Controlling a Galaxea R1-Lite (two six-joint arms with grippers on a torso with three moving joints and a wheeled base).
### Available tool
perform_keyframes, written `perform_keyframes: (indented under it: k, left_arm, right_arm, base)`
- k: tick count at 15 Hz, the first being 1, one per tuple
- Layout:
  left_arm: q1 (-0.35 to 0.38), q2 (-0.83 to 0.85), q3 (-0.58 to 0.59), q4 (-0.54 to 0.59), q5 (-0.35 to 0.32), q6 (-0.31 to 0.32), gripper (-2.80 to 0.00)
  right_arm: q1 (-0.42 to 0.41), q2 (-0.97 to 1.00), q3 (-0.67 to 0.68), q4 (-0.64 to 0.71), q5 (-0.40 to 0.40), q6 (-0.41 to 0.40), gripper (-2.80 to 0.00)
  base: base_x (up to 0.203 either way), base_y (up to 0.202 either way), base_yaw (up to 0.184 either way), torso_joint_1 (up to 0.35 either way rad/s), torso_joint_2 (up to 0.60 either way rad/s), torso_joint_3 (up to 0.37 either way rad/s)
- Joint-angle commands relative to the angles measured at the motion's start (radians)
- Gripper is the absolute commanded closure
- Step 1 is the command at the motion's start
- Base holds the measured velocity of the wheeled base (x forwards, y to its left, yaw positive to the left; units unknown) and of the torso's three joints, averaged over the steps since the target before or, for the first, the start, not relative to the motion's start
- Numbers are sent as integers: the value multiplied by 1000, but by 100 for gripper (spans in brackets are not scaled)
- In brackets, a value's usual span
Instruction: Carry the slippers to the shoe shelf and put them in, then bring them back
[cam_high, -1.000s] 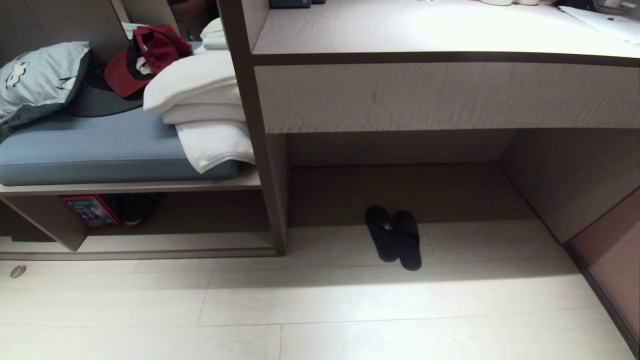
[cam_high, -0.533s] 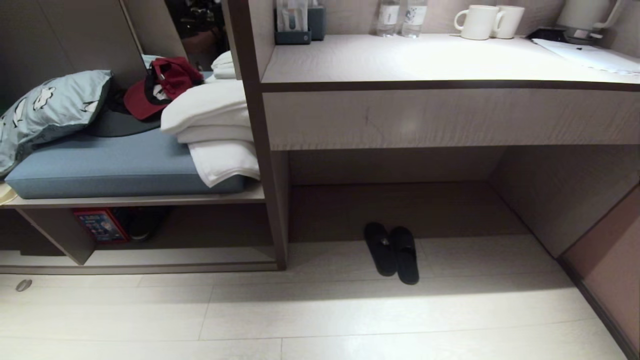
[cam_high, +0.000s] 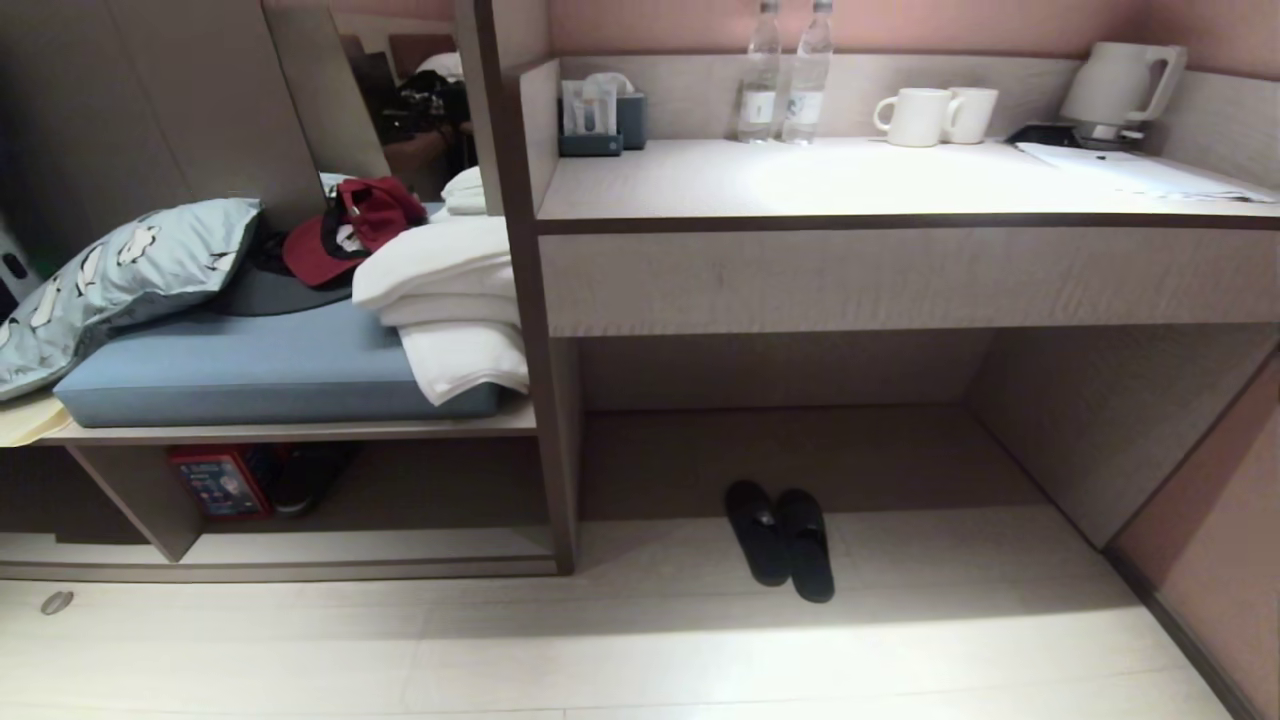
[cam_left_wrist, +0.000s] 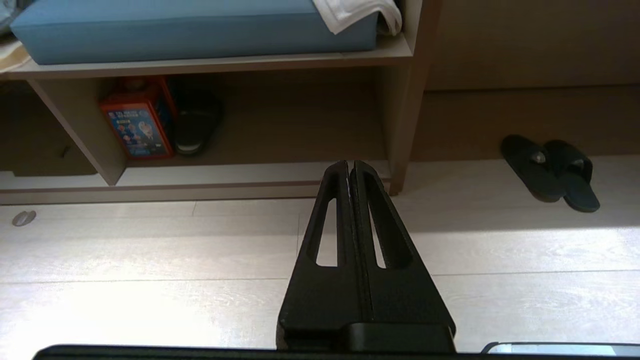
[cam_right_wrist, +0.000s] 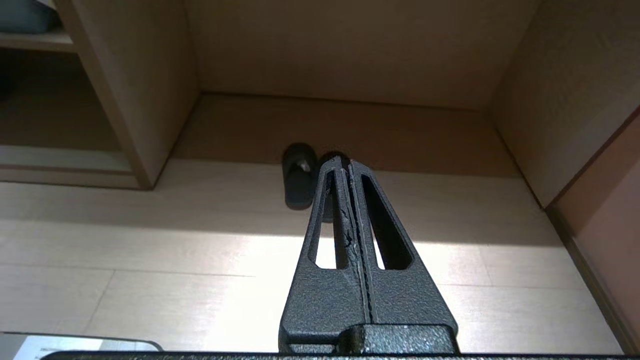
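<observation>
— While both arms hang parked, what lies left of the upright divider?
— The shoe shelf; the left gripper is clenched, empty.
— And right of it?
— The slippers, on the floor; the right gripper is clenched too. Pressed together, one could slip from a pinch.

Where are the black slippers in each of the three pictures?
Head view: the pair of flat black fabric slippers lies on the pale floor under the desk, right of the upright taupe wood divider panel.
Left wrist view: the slippers are at far right, beyond that panel.
Right wrist view: the slippers are at centre, partly behind the right gripper; the panel stands beside them.
</observation>
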Motion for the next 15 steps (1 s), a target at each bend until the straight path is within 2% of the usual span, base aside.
perform_keyframes:
  k: [1,8,15]
  left_arm:
    - [0,1,0,-1,0,0,0]
    - [0,1,2,-1,0,-2,0]
    - [0,1,0,-1,0,-2,0]
  right_arm:
    - [0,0,0,-1,0,-1,0]
    - [2,0,0,-1,1,-1,0]
    - [2,0,0,0,0,-1,0]
  base:
    - [0,0,0,2,-2,203]
    - [0,0,0,3,2,188]
    - [0,0,0,1,1,18]
